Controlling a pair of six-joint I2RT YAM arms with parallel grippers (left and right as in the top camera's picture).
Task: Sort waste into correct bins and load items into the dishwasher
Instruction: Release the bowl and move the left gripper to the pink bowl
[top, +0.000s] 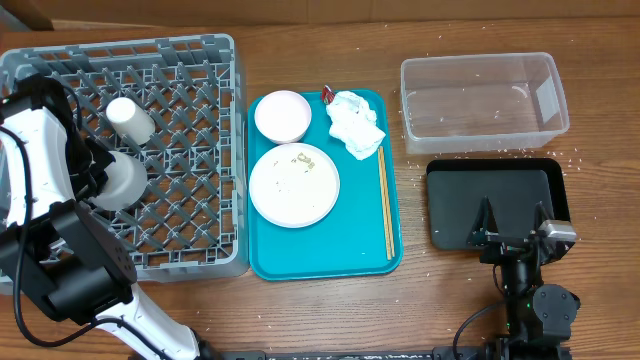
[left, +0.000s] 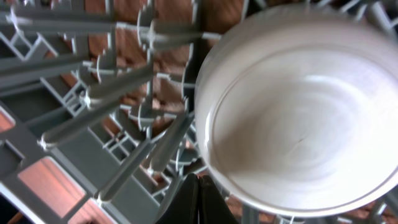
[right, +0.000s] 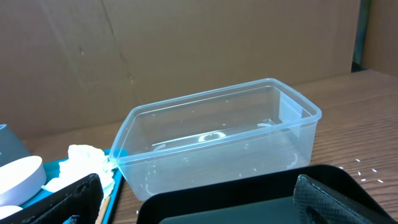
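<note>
At far left, a grey dish rack (top: 190, 60) covers the corner of the table, and the left arm extends over it. The left pincer (left: 199, 190) sits low above the rack's lattice floor. Its two dark fingers are pressed together with nothing between them. Just ahead of it and to its right, a white bowl (left: 298, 112) rests on the rack's pegs. The bowl's rim is close beside the fingertips, but it is not clear whether they touch. A small white cup (top: 128, 115) sits farther back in the same rack.

Between the two pincers lies a teal serving tray (top: 365, 250). It holds a small white bowl (top: 282, 115) and a round white plate (top: 294, 190) dotted with pale food grains (top: 300, 158). Also on it are a crumpled white napkin (top: 355, 122), a red wrapper (top: 327, 94) at the far edge, and wooden chopsticks (top: 385, 205) along the right side.

At right, the right pincer (top: 513, 222) hovers over a shallow black tray (top: 455, 195), its jaws spread wide and empty. Just beyond the pincer stands a clear plastic tub (right: 217, 143). Loose grains (top: 572, 155) are scattered on the table to the pincer's right.
</note>
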